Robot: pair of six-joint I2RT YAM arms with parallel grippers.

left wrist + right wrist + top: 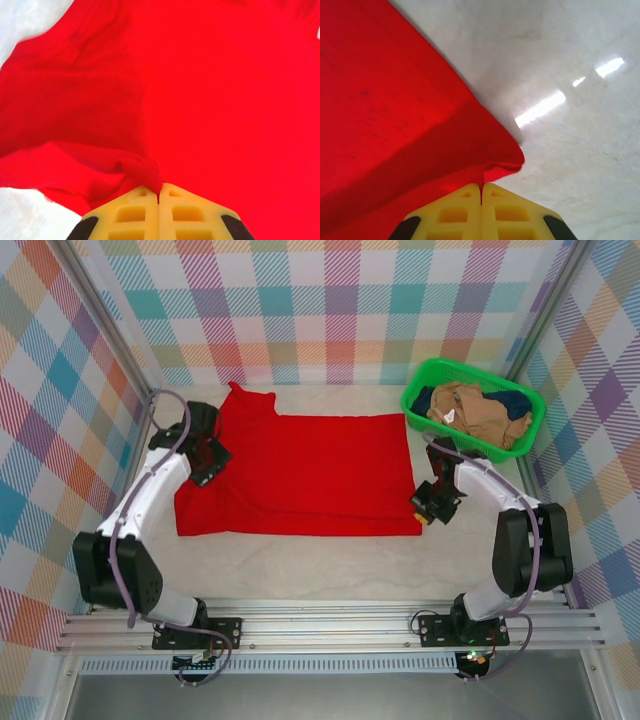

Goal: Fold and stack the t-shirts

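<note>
Here the red t-shirt (300, 475) lies spread across the middle of the pale desk (300, 570), mostly flat, with one sleeve poking out at its far left corner; no print or label can be made out on the upper face from the top view.

The left gripper (212, 458) sits at the shirt's left edge; in the left wrist view its yellow jaws are clenched together, with a small pinch of the red t-shirt (210, 100) caught between the tips of the left gripper (159, 192); the cloth is gathered into folds around that pinch and raised well off the desk (15, 20).

The right gripper (425, 510) is at the near right corner of the shirt; in the right wrist view the jaws of the right gripper (481, 189) are likewise pressed shut, grasping the corner of the red t-shirt (385, 100), which curls up from the glossy desk (570, 60) and throws a shadow under it.

At the far right stands a green basket (418, 400); a crumpled tan t-shirt (470, 412) lies inside it, on top of a dark navy t-shirt (424, 400) that shows at both ends.
</note>
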